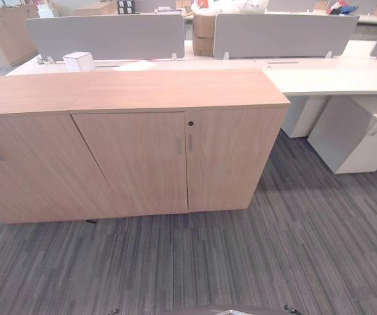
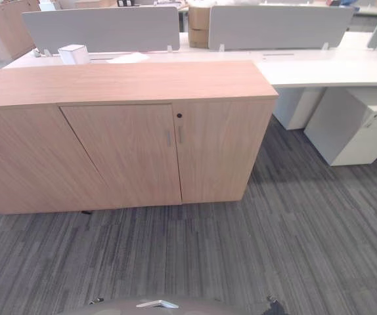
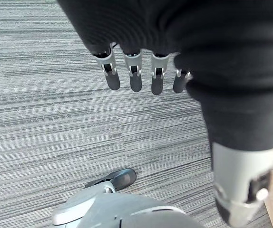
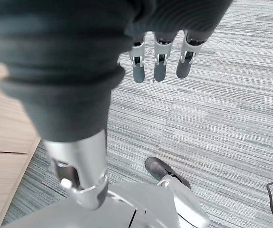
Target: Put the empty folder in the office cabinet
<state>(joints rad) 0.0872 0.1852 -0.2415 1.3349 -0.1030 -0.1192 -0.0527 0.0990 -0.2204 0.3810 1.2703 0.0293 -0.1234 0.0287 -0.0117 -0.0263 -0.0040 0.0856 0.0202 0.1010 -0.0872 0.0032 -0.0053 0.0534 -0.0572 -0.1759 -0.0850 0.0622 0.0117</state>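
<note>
Cabinet (image 1: 175, 157) stands before us, both doors closed — no folder that we can make out. Our left hand (image 3: 141, 33) and right hand (image 4: 151, 28) hang over carpet (image 1: 274, 249), fingers straight, empty.

A closed wooden cabinet (image 1: 133, 141) stands on grey striped carpet (image 1: 241, 262), white desks (image 1: 333, 75) behind it.

An office: wooden cabinet (image 1: 175, 151), white desks (image 1: 333, 72) with grey divider screens (image 1: 110, 36), striped grey carpet (image 1: 241, 262).
</note>
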